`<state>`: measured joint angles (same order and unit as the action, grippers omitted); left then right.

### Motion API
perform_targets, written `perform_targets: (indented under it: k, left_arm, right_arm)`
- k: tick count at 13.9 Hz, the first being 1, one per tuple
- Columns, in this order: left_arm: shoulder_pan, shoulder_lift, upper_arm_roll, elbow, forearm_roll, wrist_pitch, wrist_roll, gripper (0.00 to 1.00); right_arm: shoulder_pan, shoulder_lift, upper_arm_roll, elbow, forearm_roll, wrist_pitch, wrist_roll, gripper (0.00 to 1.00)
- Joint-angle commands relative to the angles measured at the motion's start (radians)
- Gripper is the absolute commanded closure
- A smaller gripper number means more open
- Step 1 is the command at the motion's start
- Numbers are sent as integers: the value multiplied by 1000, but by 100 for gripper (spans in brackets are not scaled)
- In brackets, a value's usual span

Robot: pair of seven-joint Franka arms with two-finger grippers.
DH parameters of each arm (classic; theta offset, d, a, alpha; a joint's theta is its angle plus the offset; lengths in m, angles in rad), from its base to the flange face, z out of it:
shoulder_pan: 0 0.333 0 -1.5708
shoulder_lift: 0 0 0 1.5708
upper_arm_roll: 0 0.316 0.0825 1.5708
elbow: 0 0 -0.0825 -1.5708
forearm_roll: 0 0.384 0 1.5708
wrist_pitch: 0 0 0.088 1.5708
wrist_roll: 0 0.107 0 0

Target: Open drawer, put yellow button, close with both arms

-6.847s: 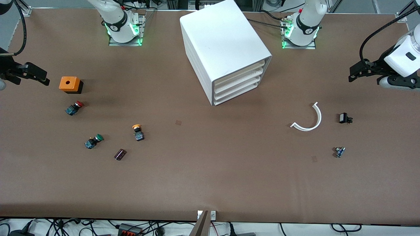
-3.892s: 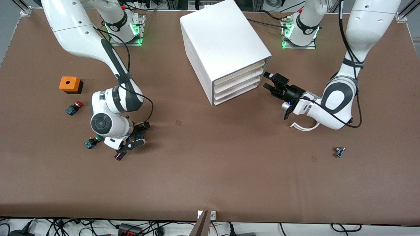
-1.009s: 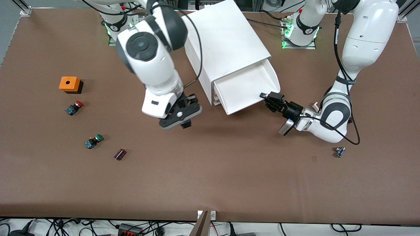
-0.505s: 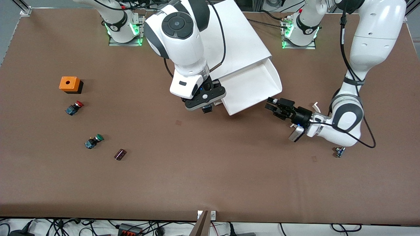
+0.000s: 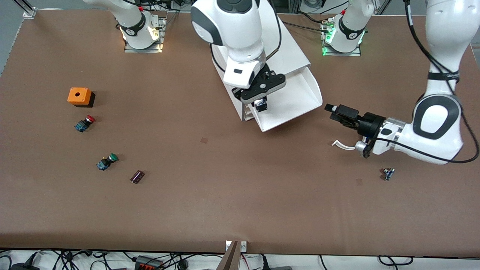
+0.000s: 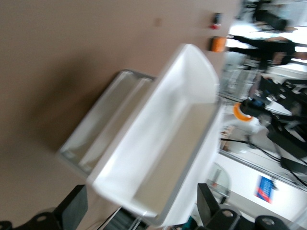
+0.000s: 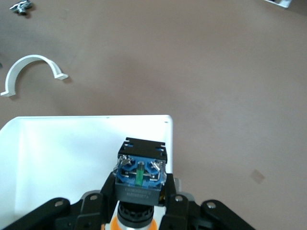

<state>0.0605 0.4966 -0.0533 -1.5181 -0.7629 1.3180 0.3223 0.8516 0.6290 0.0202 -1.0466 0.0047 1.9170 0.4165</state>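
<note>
The top drawer (image 5: 296,101) of the white cabinet (image 5: 290,48) is pulled out; its white tray also shows in the left wrist view (image 6: 168,143) and the right wrist view (image 7: 72,158). My right gripper (image 5: 260,102) is shut on the yellow button (image 7: 140,177) and holds it over the open drawer, near the corner at the right arm's end. The black-and-blue body shows, with the orange cap (image 7: 134,224) between the fingers. My left gripper (image 5: 335,111) is open and empty, apart from the drawer's front, toward the left arm's end; its fingers (image 6: 72,211) frame the drawer.
An orange box (image 5: 79,96), a red button (image 5: 84,123), a green button (image 5: 107,161) and a small dark part (image 5: 137,176) lie toward the right arm's end. A white curved piece (image 5: 343,145) and a small metal part (image 5: 388,173) lie near the left arm.
My right gripper has carried the yellow button from beside the cabinet to over the open drawer. My left gripper has drawn back from the drawer's front toward the left arm's end.
</note>
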Motion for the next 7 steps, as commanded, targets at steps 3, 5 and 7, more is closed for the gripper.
perform_targets:
  k: [3,5,7]
  left_arm:
    - [-11,-33,-16,49,375,9,-264,0]
    - [-28,-42,-19,46,521,88,-331,0]
    - [-34,-50,-22,44,605,122,-458,0]
  right_arm:
    - [33,73,-10,56,-8,69,18,100]
    - [43,84,-6,56,-5,86,22,100]
    - [43,101,15,56,8,105,71,100]
